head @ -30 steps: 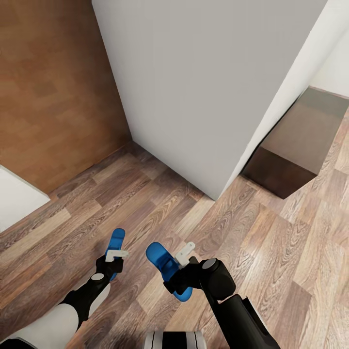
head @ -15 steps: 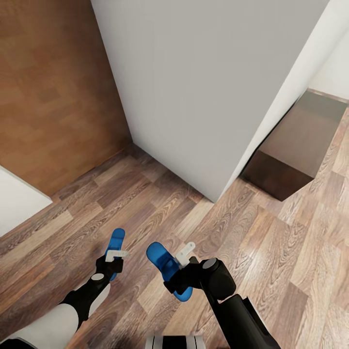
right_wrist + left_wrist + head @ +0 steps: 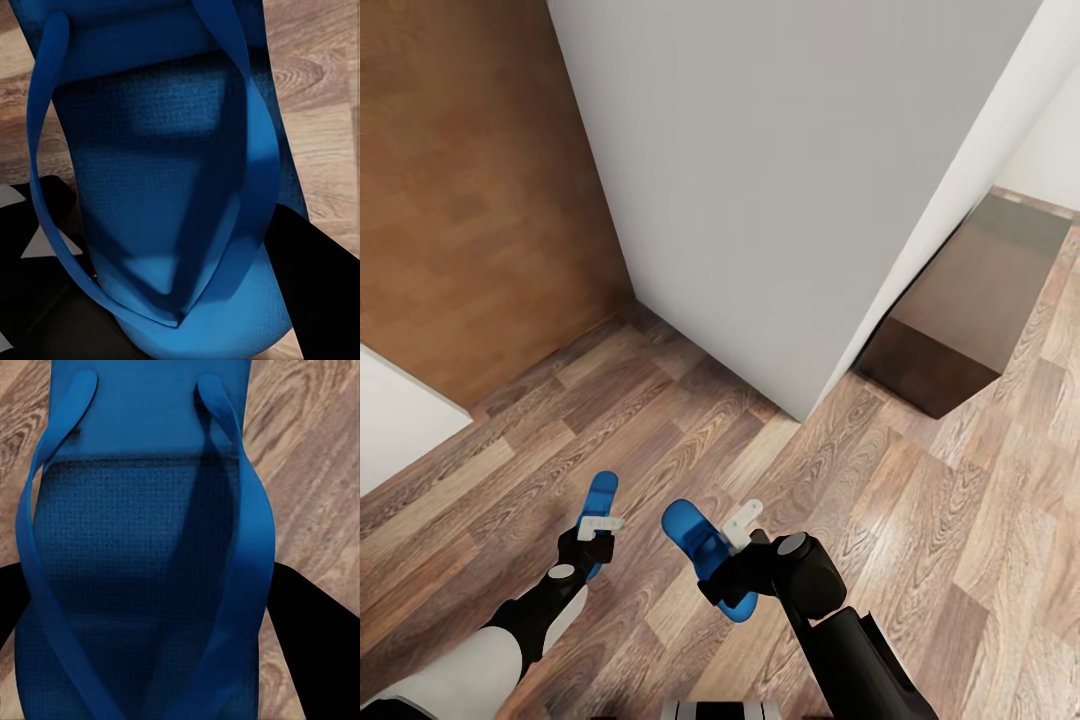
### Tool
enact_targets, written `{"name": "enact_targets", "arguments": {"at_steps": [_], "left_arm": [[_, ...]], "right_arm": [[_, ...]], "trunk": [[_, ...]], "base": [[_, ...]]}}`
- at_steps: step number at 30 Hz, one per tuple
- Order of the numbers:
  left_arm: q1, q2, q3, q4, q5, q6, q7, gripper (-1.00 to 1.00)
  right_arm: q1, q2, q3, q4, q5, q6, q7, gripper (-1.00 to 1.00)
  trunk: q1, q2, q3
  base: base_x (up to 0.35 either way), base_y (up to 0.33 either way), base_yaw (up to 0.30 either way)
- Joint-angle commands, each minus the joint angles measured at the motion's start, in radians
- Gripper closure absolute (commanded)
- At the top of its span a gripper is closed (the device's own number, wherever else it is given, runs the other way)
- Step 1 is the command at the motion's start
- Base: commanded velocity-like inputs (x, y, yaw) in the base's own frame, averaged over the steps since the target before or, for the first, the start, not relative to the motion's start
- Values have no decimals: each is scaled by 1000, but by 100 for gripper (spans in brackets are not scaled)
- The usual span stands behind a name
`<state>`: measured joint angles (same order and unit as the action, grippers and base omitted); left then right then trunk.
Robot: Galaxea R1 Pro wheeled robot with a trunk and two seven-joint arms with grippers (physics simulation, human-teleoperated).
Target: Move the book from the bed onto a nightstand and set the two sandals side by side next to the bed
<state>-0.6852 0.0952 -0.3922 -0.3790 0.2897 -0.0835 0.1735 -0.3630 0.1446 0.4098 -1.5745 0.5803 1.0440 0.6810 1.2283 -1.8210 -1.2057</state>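
Head view: both arms are low in the picture over a wood-plank floor (image 3: pixel 920 520), each carrying one blue sandal. The left gripper (image 3: pixel 592 535), at about 7 o'clock from picture centre, is clamped on the left sandal (image 3: pixel 600 497), whose sole projects beyond the fingers toward 12 o'clock. The right gripper (image 3: pixel 735 560), at about 6 o'clock, is clamped on the right sandal (image 3: pixel 690 530), which lies across the fingers with its rounded end toward 11 o'clock and its other end toward 5 o'clock. The two sandals are near each other but apart, both held clear of the floor. Left wrist view: the left sandal (image 3: pixel 142 547) shows its textured footbed and two straps, with a dark finger (image 3: pixel 315 645) at the edge of the sole. Right wrist view: the right sandal (image 3: pixel 180 187) shows its straps meeting at the toe post, black gripper parts on either side. Ahead, at 12 o'clock, a grey-white wall corner (image 3: pixel 780 180) stands; a brown wood panel (image 3: pixel 470 200) is at 10 o'clock, a dark brown cabinet (image 3: pixel 960 320) at 2 o'clock, and a white surface (image 3: pixel 395 420) at 9 o'clock; what that surface is cannot be told
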Motion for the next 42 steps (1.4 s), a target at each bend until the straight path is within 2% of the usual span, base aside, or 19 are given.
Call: {"name": "enact_targets", "arguments": {"at_steps": [1,42], "left_arm": [[-1,1,-8,0,10,-3,6,100],[-1,0,-12,7,9,-3,4,100]], "right_arm": [[-1,0,0,-1,11,3,10,100],[-1,0,2,0,12,3,13,100]], "trunk": [[-4,7,3],[-161,294,131]], "base": [[0,0,0],[0,0,0]]}}
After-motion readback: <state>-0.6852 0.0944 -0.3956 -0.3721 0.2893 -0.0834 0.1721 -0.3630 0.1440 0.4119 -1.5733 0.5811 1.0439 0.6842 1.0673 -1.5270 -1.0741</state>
